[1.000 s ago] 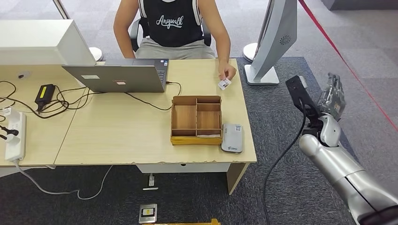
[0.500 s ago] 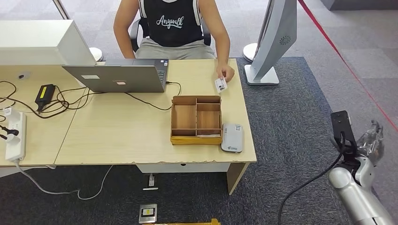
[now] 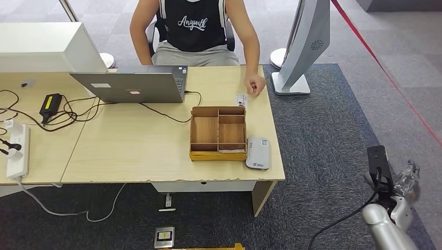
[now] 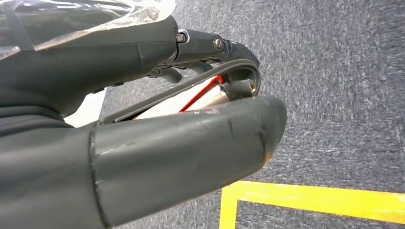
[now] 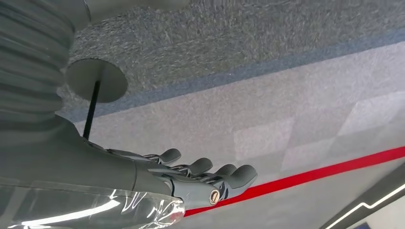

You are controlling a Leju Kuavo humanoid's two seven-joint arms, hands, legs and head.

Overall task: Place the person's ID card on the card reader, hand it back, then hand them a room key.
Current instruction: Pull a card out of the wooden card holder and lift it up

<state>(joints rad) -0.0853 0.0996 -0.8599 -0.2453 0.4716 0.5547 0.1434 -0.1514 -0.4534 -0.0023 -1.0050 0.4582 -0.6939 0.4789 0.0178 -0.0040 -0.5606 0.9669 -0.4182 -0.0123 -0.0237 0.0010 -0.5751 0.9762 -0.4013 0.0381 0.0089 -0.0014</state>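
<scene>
ID card point(image 3: 241, 99) now flat on the desk point(image 3: 130, 146); person's hand point(image 3: 255, 85) beside it.
Your right hand point(image 3: 406, 179) has dropped low, fingers extended, empty; left hand point(image 4: 143, 119) grip indeterminate. Card reader point(image 3: 258, 153) awaits; pickup is next.

You look down on a light wooden desk point(image 3: 130, 140) standing on dark grey carpet point(image 3: 323, 135). Left of the desk a second desk top point(image 3: 31, 130) adjoins it, carrying a white cabinet point(image 3: 47, 47) at its far side. Beyond the desk's far right corner stands a tall silver stand point(image 3: 305, 47) on a flat base. A red line point(image 3: 385, 78) crosses the paler grey floor right of the desk. Under the desk's near edge lies a floor socket point(image 3: 164, 237), beside a yellow strip point(image 3: 208, 247).
</scene>
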